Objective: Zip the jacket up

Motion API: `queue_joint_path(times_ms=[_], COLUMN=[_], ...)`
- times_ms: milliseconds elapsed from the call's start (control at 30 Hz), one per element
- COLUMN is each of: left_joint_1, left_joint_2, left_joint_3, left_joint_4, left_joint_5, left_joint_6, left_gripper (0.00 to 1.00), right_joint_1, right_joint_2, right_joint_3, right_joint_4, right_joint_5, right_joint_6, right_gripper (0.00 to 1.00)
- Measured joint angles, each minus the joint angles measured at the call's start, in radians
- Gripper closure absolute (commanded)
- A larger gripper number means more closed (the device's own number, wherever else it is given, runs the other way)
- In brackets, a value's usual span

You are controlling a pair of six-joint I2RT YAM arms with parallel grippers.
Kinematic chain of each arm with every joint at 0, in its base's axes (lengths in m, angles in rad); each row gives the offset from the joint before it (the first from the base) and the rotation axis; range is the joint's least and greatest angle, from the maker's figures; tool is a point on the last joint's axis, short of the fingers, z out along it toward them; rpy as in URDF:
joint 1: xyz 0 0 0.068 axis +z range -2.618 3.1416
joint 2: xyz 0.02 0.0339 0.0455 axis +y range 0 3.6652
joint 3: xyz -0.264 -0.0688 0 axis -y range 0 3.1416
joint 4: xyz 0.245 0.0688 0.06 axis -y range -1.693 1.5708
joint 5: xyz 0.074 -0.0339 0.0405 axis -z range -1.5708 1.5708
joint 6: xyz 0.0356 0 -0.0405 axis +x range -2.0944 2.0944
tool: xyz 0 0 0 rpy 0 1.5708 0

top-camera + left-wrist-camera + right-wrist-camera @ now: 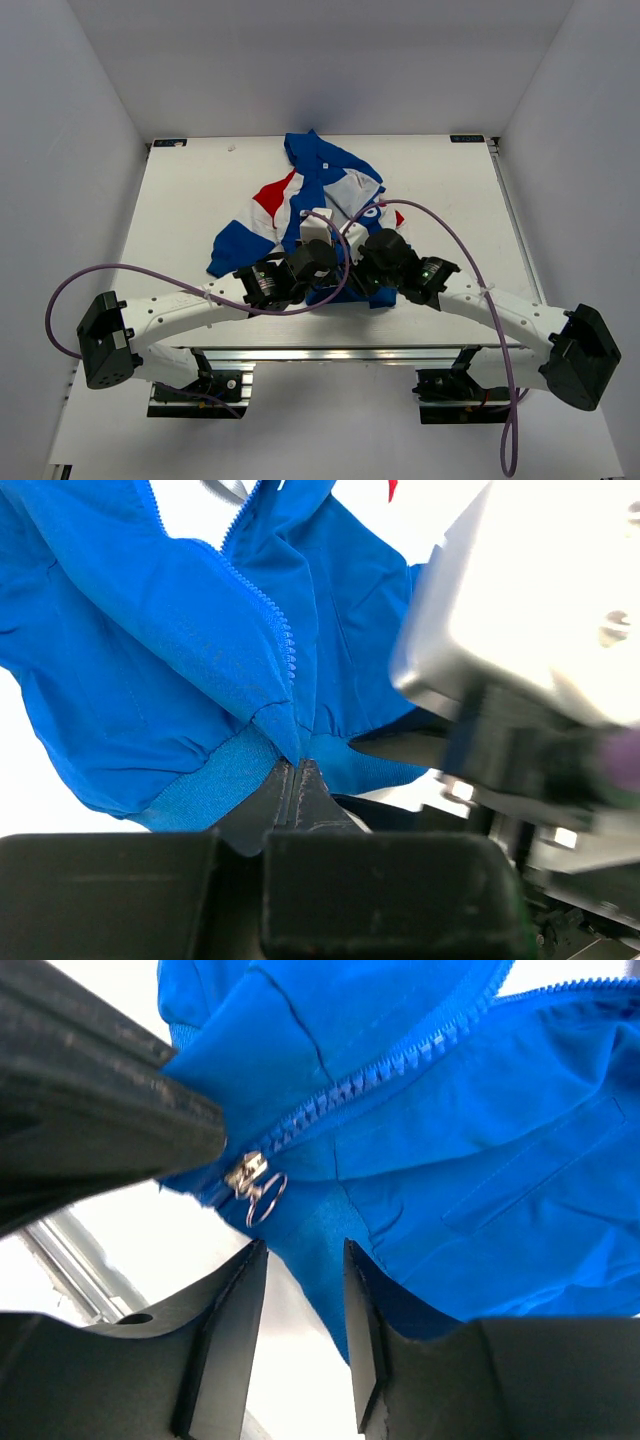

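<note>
From above, the two wrists crowd over the jacket (300,200) at the near edge of the surface (180,200), hiding both sets of jaws and part of the hem. The chest print (372,211) is partly covered and too small to read. In the left wrist view the right arm's housing (530,600) is blurred and cut off at the right edge. In the right wrist view the left jaws are dark fingers beside the foot of the zipper (400,1070).

There is one small blue, red and white cloth jacket (318,195) and one flat white table (190,200). The jacket has one little silver zipper pull (247,1174) with one thin metal ring (266,1200). There are two white robot arms, the left arm (180,312) and the right arm (520,315), and two long purple cables (120,266).
</note>
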Motion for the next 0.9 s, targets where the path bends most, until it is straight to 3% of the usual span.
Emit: queue_joint_path(times_ms=[567, 900], left_joint_1=[0.000, 0.000], left_joint_2=[-0.004, -0.016], left_joint_3=[-0.005, -0.016], left_joint_4=[0.005, 0.005], left_joint_5=[0.003, 0.003], left_joint_6=[-0.001, -0.002], left_gripper=[1.00, 1.00], right_joint_1=[0.000, 0.000], right_joint_2=[0.021, 0.019], right_joint_3=[-0.017, -0.034], right_joint_4=[0.159, 0.210], right_joint_5=[-0.045, 0.007], right_joint_6=[0.039, 0.046], right_gripper=[0.53, 0.81])
